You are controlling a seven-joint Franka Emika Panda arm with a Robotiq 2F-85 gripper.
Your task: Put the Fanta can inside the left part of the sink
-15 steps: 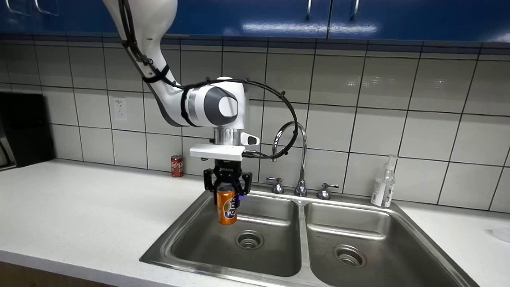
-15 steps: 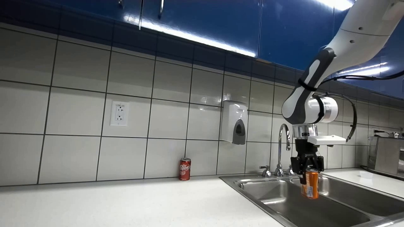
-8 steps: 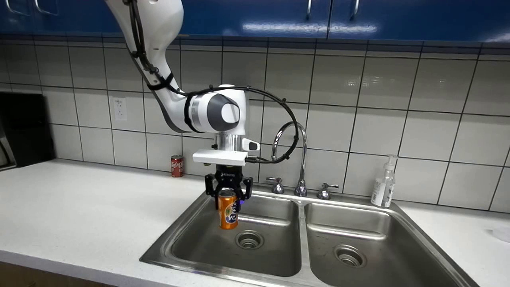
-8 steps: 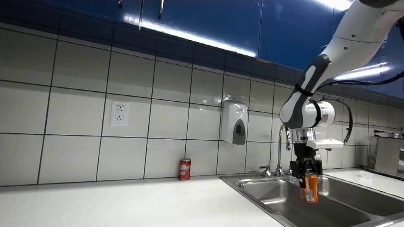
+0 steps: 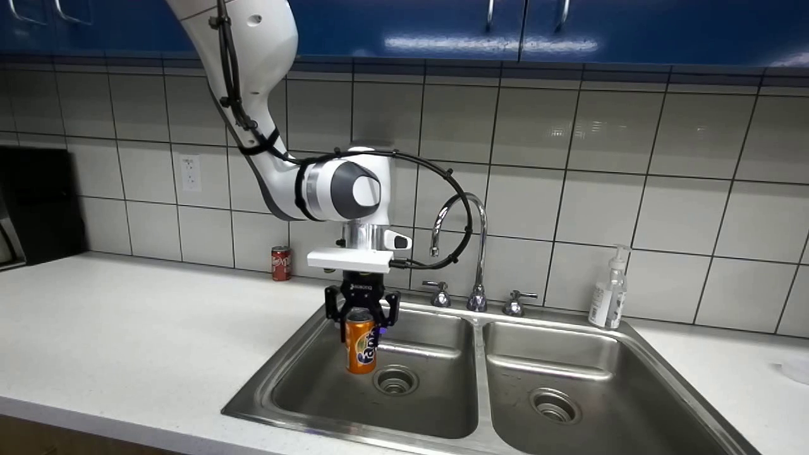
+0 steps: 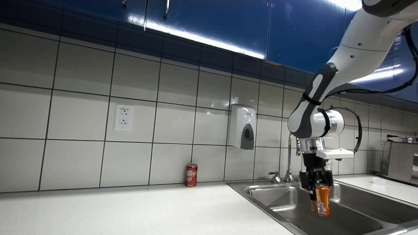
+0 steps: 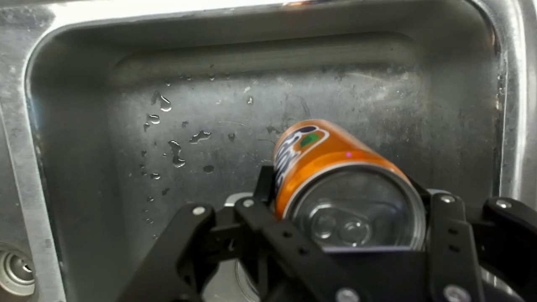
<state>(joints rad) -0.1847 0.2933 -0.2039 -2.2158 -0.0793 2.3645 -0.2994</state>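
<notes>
Claw [image 5: 361, 334] grips the Fanta can [image 5: 360, 346] upright over the left basin [image 5: 435, 399], its height hard to judge.

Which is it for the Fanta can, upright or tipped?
Upright, or nearly: in both exterior views the Fanta can is held top-up in the gripper; the wrist view shows its lid.

— What colour is the arm [image 5: 268, 44]?
— Smooth white, with a dark grey cap [image 5: 343, 189] round a white oval [image 5: 366, 191].
— And the cable [image 5: 469, 218]?
— Black, in a wide loop dotted with small ties [image 5: 449, 172], bound on by black straps [image 5: 260, 146].
— Below that?
— A silvery collar [image 5: 365, 236], a white bar [image 5: 349, 260], then the black claw [image 5: 361, 335]: jointed links [image 7: 295, 243], bright screws [image 7: 347, 295] and pale lettering [image 5: 361, 287] (too small for me to read).
</notes>
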